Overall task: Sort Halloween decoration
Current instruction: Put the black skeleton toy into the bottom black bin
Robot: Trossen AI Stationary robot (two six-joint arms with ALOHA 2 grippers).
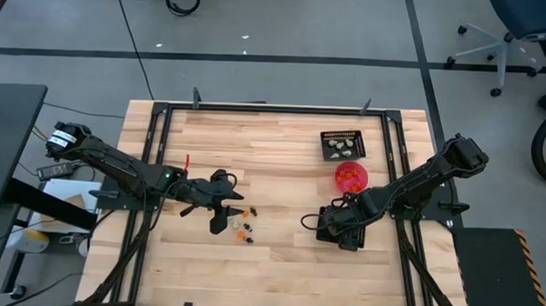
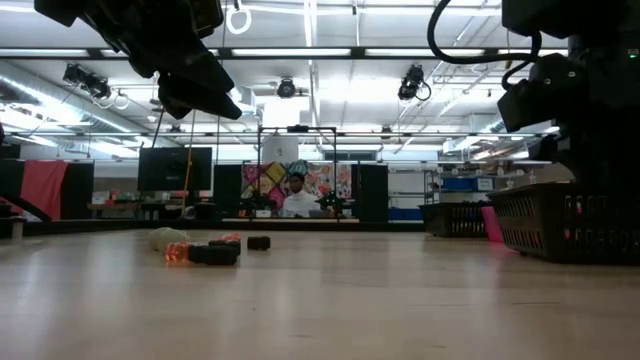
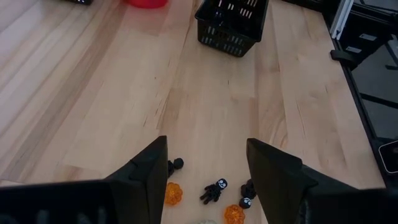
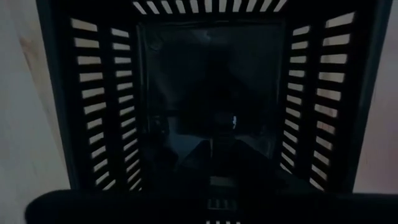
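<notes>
Dark left-gripper fingers frame your wrist view, partly open and holding nothing, poised above the tiny orange, black and cream Halloween trinkets scattered on the pale wooden table. You're at the picking step: descend and close on one piece. Your right gripper hangs inside the near black mesh basket; it's slightly open.

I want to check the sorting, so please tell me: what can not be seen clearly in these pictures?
- Under the right gripper, the black tray's contents: lost in shadow.
- Trinkets on the table: too small in the high view to count.
- Cream trinket: cut off by the left wrist picture's edge.
</notes>
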